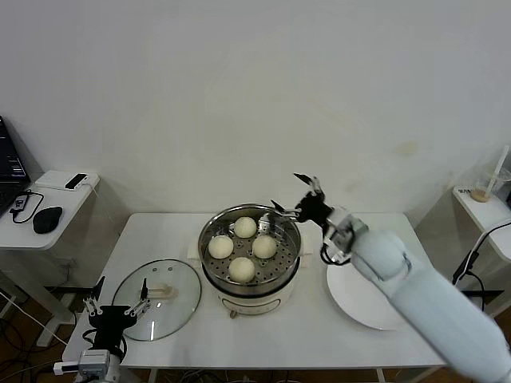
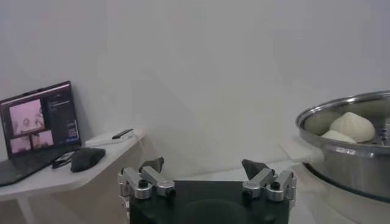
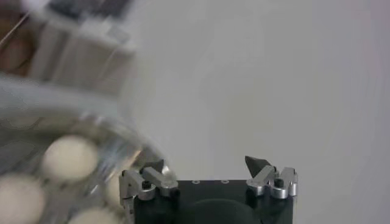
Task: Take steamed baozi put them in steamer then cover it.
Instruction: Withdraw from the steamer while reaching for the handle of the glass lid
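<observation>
Several cream-white steamed baozi (image 1: 243, 247) lie on the perforated tray inside the shiny steel steamer (image 1: 287, 266) at the table's middle. My right gripper (image 1: 292, 194) hangs open and empty just above the steamer's far right rim. In the right wrist view the baozi (image 3: 68, 158) show blurred to the left of the open right gripper (image 3: 207, 165). My left gripper (image 1: 120, 291) stands open and empty at the table's front left, over the near edge of the glass lid (image 1: 157, 298). The left wrist view shows the left gripper (image 2: 203, 166) open, with the steamer (image 2: 347, 153) and baozi (image 2: 352, 125) off to one side.
A flat white plate (image 1: 359, 297) lies right of the steamer, partly under my right arm. A side table (image 1: 40, 209) with a mouse, cables and a laptop stands at the far left. Another small table (image 1: 487, 209) stands at the far right.
</observation>
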